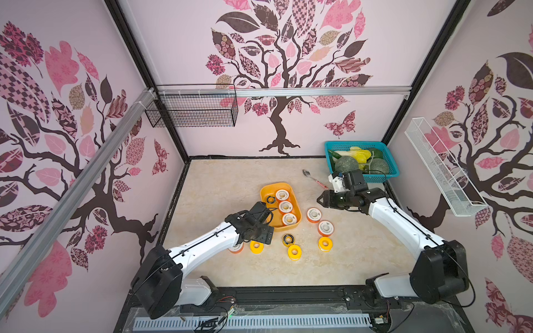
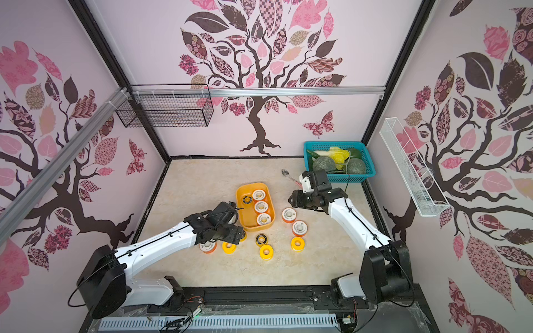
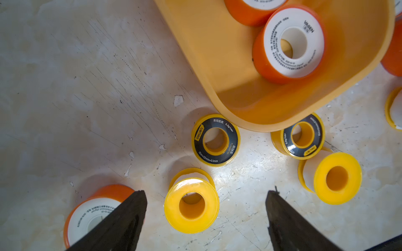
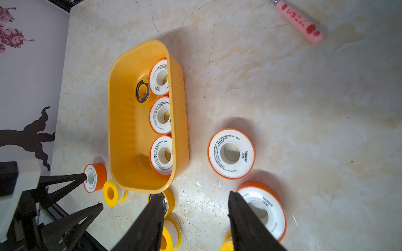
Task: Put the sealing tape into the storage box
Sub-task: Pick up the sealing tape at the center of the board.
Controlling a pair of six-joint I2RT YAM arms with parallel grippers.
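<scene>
Box: the storage box (image 1: 266,191) is set at the middle of the table (image 1: 225,187), long sides running near to far.
Inside: three orange rolls (image 1: 285,206) of sealing tape are lined along the right wall; one black roll (image 1: 271,199) is laid far left, beside the farthest orange one.
Right of box: two orange-and-white rolls (image 1: 314,214) are laid flat on the table, a yellow roll (image 1: 325,243) just near of them.
Near of box: a black-ringed roll (image 1: 288,239) and two yellow rolls (image 1: 294,252) are scattered there; another black-ringed roll (image 3: 216,140) is tucked by the box's near left corner; an orange roll (image 3: 93,213) is partly hidden under the left arm (image 1: 207,245).
Left: the left end effector (image 3: 206,192) is held above the near rolls, jaws spread wide, nothing gripped; a yellow roll is seen beneath the gap.
Right: the right end effector (image 4: 195,194) is held over the table right of the box's far end, jaws partly parted, nothing between them.
Other: a teal basket (image 1: 383,178) is set at the far right corner; a pink-handled spoon (image 1: 313,178) is laid just left of it.
</scene>
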